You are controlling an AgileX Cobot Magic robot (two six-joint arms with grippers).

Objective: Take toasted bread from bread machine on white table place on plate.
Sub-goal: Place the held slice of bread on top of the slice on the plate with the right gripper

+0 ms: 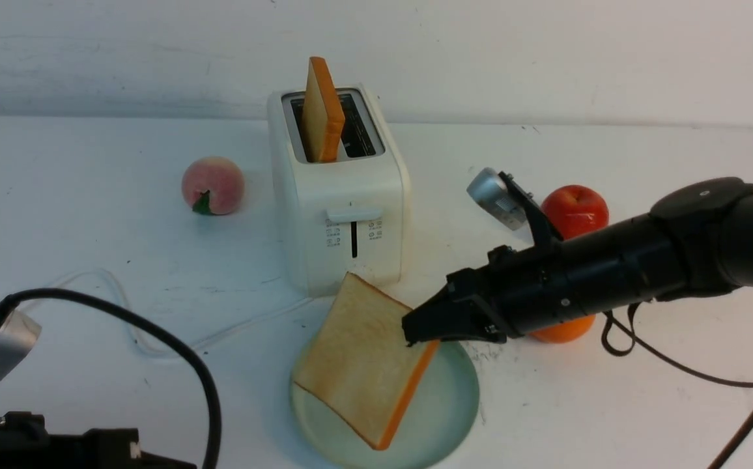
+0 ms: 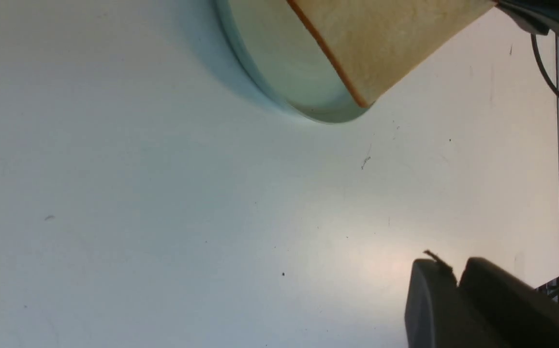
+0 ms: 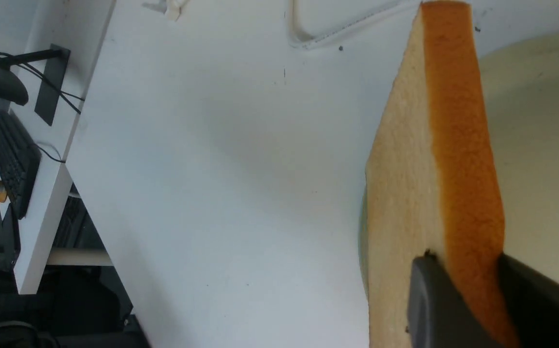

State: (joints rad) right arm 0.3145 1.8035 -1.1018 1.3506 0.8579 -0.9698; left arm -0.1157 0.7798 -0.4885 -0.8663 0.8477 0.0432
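Risk, toaster: the top corner of the held toast slice (image 1: 360, 358) sits close to the toaster (image 1: 340, 215) front. Can't tell if they touch. A bump could shove the toaster back.
Risk, drop: the slice hangs tilted on edge over the plate (image 1: 445, 410), with its top corner past the plate's back rim. Can't tell if the low corner rests on the plate. My guess is that letting go now lands it on the plate. It can be let go here.
Risk, grip: the right jaws have only the slice's upper right corner, so a quick wrist turn may let it swing or slip.
Risk, orange: the right arm (image 1: 611, 273) passes just over the orange (image 1: 562, 331), and going lower could nudge it.
Pose, left jaws: well above bare worktop near the plate, almost together, nothing in them.
Pose, right arm: reaches in from the right, sloping down toward the plate. Its jaws are clamped across the slice, one on each face.
Remaining: the second slice (image 1: 323, 111) stands upright in the toaster's left slot.
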